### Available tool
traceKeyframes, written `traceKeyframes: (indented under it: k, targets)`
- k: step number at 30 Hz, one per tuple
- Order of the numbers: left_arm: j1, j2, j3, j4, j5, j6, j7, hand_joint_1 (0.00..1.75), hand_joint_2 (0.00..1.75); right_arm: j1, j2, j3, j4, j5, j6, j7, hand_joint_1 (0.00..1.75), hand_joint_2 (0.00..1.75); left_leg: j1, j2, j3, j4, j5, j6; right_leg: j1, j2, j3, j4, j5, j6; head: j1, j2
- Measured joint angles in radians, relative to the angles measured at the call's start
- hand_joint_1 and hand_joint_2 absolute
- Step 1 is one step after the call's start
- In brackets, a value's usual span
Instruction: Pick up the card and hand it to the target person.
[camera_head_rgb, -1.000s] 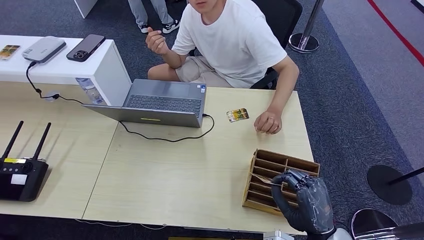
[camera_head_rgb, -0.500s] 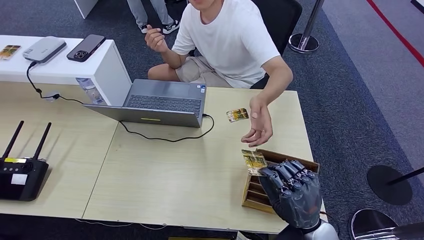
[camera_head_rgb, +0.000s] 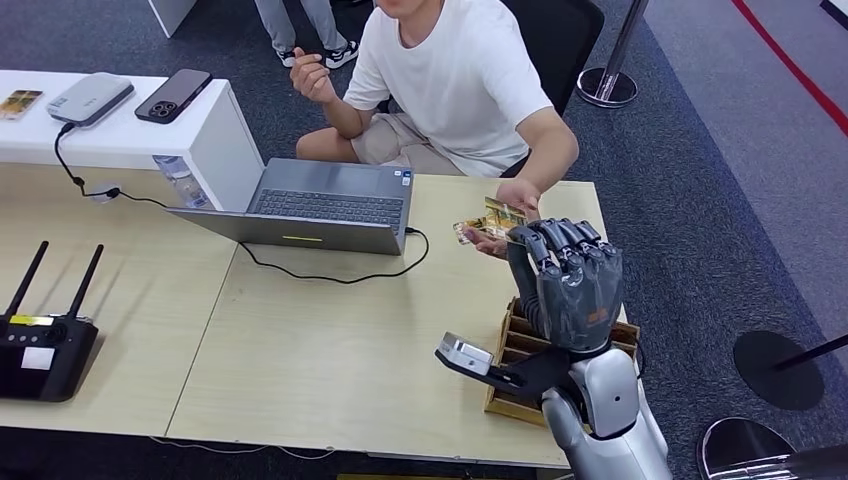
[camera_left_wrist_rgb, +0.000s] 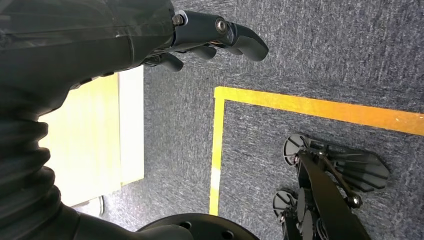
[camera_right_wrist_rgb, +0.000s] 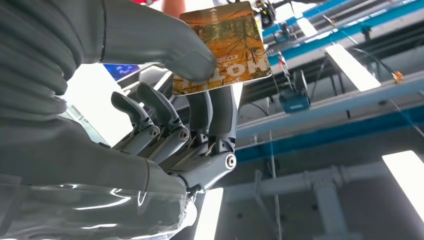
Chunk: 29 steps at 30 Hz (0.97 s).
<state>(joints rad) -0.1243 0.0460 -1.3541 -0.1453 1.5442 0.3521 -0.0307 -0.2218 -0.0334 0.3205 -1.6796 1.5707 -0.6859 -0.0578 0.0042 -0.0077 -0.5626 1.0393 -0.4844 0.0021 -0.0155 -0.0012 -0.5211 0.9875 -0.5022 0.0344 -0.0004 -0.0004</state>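
We see our right hand (camera_head_rgb: 570, 285) raised above the near right part of the tabletop (camera_head_rgb: 330, 350), close to its right edge, with open wood grain stretching leftward toward the laptop (camera_head_rgb: 320, 205) and its black cable (camera_head_rgb: 330, 275). The card (camera_head_rgb: 497, 216), a thin glossy rectangle printed in orange and yellow, is pinched between our thumb (camera_right_wrist_rgb: 165, 40) and fingers (camera_right_wrist_rgb: 212, 107); the other fingers curl below it. The person's hand (camera_head_rgb: 515, 200) meets the card's far end, though we cannot tell if it grips. A second card (camera_head_rgb: 470, 232) lies flat just beside. Below our forearm stands the slotted wooden card holder (camera_head_rgb: 520, 345) near the front edge. Our left hand (camera_left_wrist_rgb: 150, 30) hangs over grey carpet (camera_left_wrist_rgb: 310, 55) beside a yellow floor line (camera_left_wrist_rgb: 320, 107), fingers loosely extended, grasping nothing.
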Motion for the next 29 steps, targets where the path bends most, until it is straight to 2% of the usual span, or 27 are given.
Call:
traceKeyframes:
  k: [2, 5, 7, 13, 18, 21, 25, 29]
  targets:
    - [0.0, 0.0, 0.0, 0.0, 0.0, 0.0, -0.002, 0.0, 1.75, -0.054, -0.04, 0.069, 0.048, 0.002, 0.0, 0.117, 1.57, 1.75, 0.0, 0.0, -0.001, 0.0, 0.0, 0.0, 0.0, 0.0, 0.0, 0.0, 0.001, 0.0, 0.0, 0.0]
    - [-0.002, 0.0, 0.0, 0.0, -0.004, 0.0, -0.006, 0.0, 1.75, -0.159, -0.087, 0.232, 0.134, 0.003, 0.0, 0.363, 1.57, 1.75, 0.0, 0.001, 0.0, 0.0, 0.001, -0.001, 0.0, 0.001, -0.001, 0.0, 0.001, 0.0, 0.0, 0.0]
    - [-0.003, 0.0, 0.0, 0.0, -0.007, 0.0, -0.006, 0.0, 1.75, -0.209, -0.111, 0.338, 0.184, 0.003, 0.0, 0.448, 1.57, 1.75, 0.0, 0.001, 0.0, 0.0, 0.001, 0.0, 0.0, 0.0, -0.001, 0.0, 0.001, 0.0, 0.0, 0.0]
    - [-0.003, 0.0, 0.0, 0.0, -0.008, 0.0, -0.006, 0.0, 1.75, -0.273, -0.148, 0.477, 0.252, 0.003, 0.0, 0.481, 1.57, 1.75, 0.001, 0.0, -0.001, 0.0, 0.002, 0.0, 0.001, 0.0, -0.001, 0.0, 0.001, -0.001, 0.0, 0.0]
    - [-0.003, 0.0, 0.0, 0.0, -0.012, 0.0, -0.006, 0.0, 1.75, -0.316, -0.149, 0.573, 0.308, -0.002, 0.0, 0.554, 1.57, 1.75, 0.001, 0.0, -0.001, 0.0, 0.002, 0.0, 0.001, 0.0, -0.001, 0.0, 0.001, -0.001, 0.0, 0.0]
    - [-0.003, 0.002, 0.0, 0.0, -0.015, -0.001, -0.004, 0.0, 1.75, -0.317, -0.138, 0.597, 0.359, -0.004, 0.0, 0.496, 1.57, 1.75, 0.001, -0.001, 0.0, 0.0, 0.002, 0.0, 0.001, -0.001, -0.001, 0.0, 0.001, -0.001, 0.0, 0.0]
    - [-0.003, 0.002, -0.001, 0.0, -0.018, -0.003, -0.005, 0.0, 1.75, -0.278, -0.111, 0.562, 0.413, -0.003, -0.001, 0.36, 0.0, 0.0, 0.001, -0.001, -0.001, 0.0, 0.002, 0.0, 0.001, -0.001, -0.001, 0.0, 0.001, -0.001, 0.0, 0.0]
    - [-0.003, 0.002, -0.006, 0.0, -0.027, -0.008, -0.015, 0.0, 0.0, -0.245, -0.088, 0.503, 0.443, -0.002, -0.002, 0.3, 0.0, 0.0, 0.001, -0.001, -0.001, 0.0, 0.002, 0.0, 0.001, -0.001, -0.002, 0.0, 0.001, -0.001, 0.0, 0.0]
